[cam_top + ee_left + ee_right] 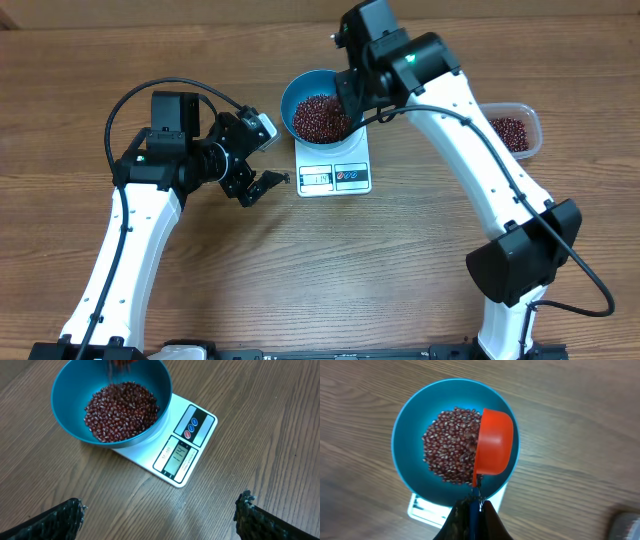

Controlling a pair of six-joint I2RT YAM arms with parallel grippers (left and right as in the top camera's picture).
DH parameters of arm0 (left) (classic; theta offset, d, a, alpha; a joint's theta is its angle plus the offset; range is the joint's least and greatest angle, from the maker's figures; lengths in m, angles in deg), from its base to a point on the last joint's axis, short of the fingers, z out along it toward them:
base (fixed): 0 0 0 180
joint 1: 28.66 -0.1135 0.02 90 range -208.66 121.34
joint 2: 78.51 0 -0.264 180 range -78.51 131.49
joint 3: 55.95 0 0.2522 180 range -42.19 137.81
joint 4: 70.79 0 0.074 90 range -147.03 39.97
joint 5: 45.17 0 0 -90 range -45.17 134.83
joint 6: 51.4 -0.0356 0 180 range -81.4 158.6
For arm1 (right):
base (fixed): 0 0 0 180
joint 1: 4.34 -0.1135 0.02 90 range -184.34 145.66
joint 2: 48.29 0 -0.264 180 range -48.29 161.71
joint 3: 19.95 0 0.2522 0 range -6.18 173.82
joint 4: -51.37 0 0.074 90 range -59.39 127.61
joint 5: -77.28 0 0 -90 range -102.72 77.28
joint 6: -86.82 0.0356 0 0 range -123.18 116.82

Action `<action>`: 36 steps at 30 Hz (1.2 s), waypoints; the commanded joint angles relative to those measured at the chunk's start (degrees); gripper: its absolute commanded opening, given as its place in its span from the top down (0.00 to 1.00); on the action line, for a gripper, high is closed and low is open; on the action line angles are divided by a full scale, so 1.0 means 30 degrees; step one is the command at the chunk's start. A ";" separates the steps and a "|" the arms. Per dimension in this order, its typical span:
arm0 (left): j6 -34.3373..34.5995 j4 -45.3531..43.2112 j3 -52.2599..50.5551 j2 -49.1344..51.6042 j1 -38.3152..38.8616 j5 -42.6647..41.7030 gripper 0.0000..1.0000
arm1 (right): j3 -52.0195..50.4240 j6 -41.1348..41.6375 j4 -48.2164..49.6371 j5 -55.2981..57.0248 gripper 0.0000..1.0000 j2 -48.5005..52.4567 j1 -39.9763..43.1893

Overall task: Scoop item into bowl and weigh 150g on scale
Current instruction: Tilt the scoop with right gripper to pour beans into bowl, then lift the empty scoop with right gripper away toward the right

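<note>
Pinching the thin handle of the orange scoop [492, 442], the R gripper [472, 510] has its jaws pressed tight together on it. Handle runs straight out from the jaws & crosses the rim of the blue bowl [402, 435]. The round cup is at the far end, tipped on its side w/ its mouth turned to the pile. It hangs right over the bowl, inside the rim. The beans [447, 450] lie in a heap in the bowl's middle, just beside the cup's mouth. Bowl sits on the white scale [335, 175]; its screen end pokes out toward the robot, too small to read. The L gripper [268, 155] is beside the scale, jaws spread wide, holding nothing. A clear tub [525, 115] w/ more beans is off past the R arm [480, 160]. That arm is the near one, so my guess is any next tip or shake is its job, done right above the bowl.
</note>
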 commanded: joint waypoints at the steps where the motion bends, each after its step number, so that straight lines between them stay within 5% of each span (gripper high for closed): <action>1: 0.0270 0.0007 -0.0109 -0.0087 -0.0036 -0.0306 0.01 | 0.0656 -0.1093 0.0066 0.2696 0.96 -0.0036 -0.0692; 16: 0.0262 0.0015 -0.0109 -0.0087 -0.0036 -0.0306 0.01 | 0.0670 -0.1137 0.0051 0.3636 0.96 -0.0095 -0.1523; 26: 0.0262 0.0007 -0.0109 -0.0087 -0.0036 -0.0306 0.00 | 0.0670 -0.1122 0.0029 -0.1829 0.96 -0.2171 0.0474; 36: 0.0262 0.0015 -0.0109 -0.0087 -0.0036 -0.0306 0.01 | 0.0670 -0.1144 -0.1741 -0.8918 0.96 -0.3905 0.6186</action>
